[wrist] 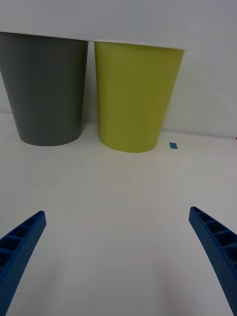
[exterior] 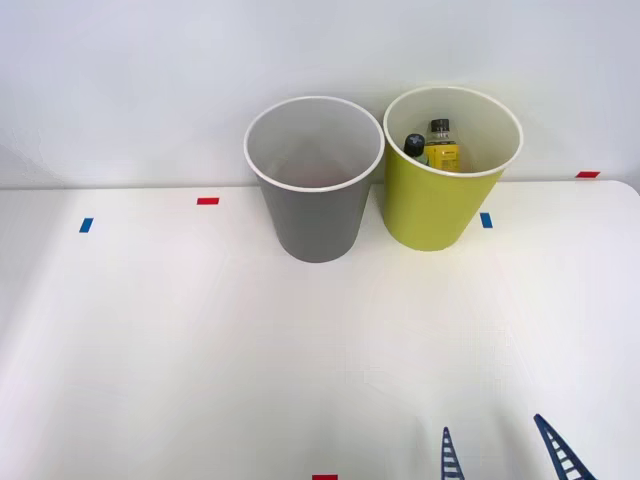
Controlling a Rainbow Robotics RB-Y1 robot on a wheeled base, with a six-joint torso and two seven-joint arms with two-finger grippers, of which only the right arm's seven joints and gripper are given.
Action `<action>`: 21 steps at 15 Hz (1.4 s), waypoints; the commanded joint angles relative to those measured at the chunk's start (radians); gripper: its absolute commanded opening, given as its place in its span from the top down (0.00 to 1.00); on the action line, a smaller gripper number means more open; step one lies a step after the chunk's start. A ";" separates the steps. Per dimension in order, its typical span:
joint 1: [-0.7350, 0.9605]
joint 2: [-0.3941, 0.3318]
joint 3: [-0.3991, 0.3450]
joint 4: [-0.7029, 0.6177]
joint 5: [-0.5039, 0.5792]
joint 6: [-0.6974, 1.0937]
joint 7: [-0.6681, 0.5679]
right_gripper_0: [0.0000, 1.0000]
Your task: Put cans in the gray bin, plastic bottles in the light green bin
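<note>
At the table's (exterior: 150,350) far edge, going left to right, we saw the gray bin (exterior: 315,215) and the light green bin (exterior: 435,205) standing upright, just beside each other. Both plastic bottles, the dark-capped one (exterior: 414,146) and the yellow-labelled one (exterior: 441,146), already sat inside the green bin. We could not find a red can on the tabletop, and what we saw of the gray bin's inside looked bare. Our right gripper (exterior: 505,455) hung low near the table's near edge, its blue ribbed fingers (wrist: 22,242) spread wide, gripping nothing. We judged the sound move was to keep them open and search for the can before reaching.
</note>
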 commanded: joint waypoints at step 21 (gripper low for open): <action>0.006 0.003 0.008 0.000 -0.006 -0.013 0.021 0.00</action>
